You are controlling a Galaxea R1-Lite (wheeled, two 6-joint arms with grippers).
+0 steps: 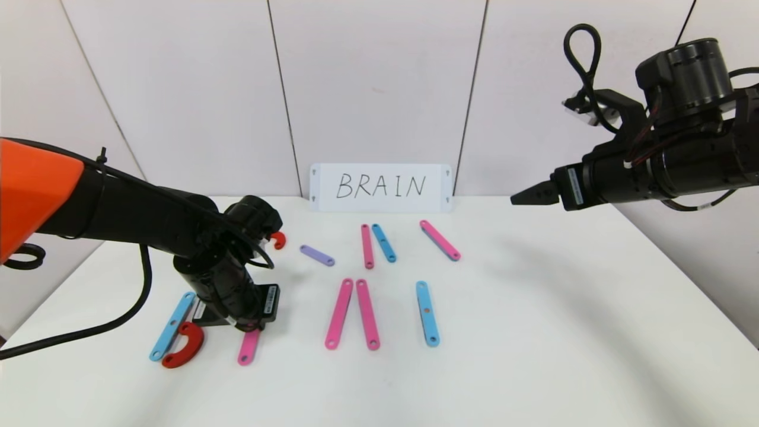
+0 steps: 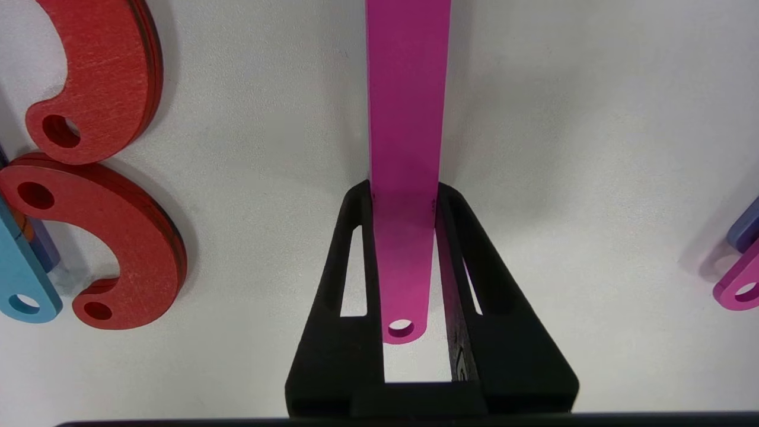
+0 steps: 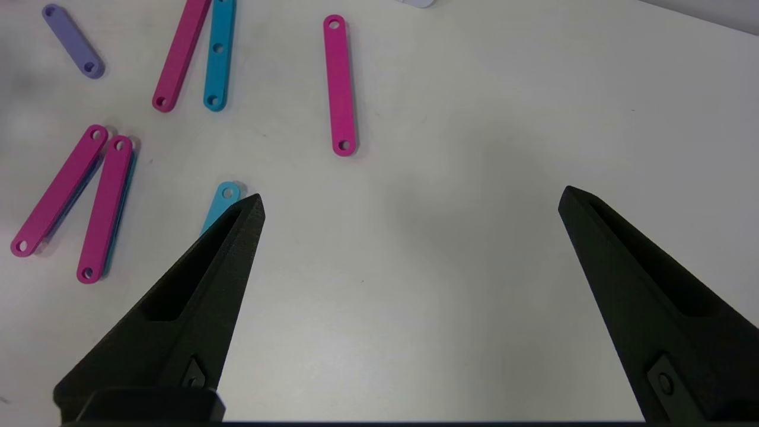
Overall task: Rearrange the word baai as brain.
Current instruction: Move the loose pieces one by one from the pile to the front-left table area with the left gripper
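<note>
Lying flat across the white table (image 1: 533, 332) are the loose pieces of the word; behind them a white card (image 1: 380, 187) handwritten BRAIN leans against the wall panels; the left gripper (image 2: 405, 198) is low at the table's near left, its jaws clamped on the edges of a pink strip (image 2: 406, 118), whose long axis runs straight out from between the fingers, end hole tucked inside the jaws; in the head view that strip's free end pokes toward the near edge; close beside it two red C-curves (image 2: 127, 237) lie end to end, touching a blue strip (image 1: 172, 326) that angles along their outer side; another red curve (image 1: 277, 239) peeks from behind the left arm; a purple strip (image 1: 316, 255) lies slanted mid-table; a pink and blue pair (image 1: 375, 244) meet at their far ends; two long pink strips (image 1: 353, 313) likewise form a narrow wedge; a blue strip (image 1: 427, 313) lies nearly lengthwise beside them; a slanted pink strip (image 1: 440, 240) sits farther right; the right gripper (image 3: 409, 201) hangs high over the right side, jaws wide apart, holding nothing
</note>
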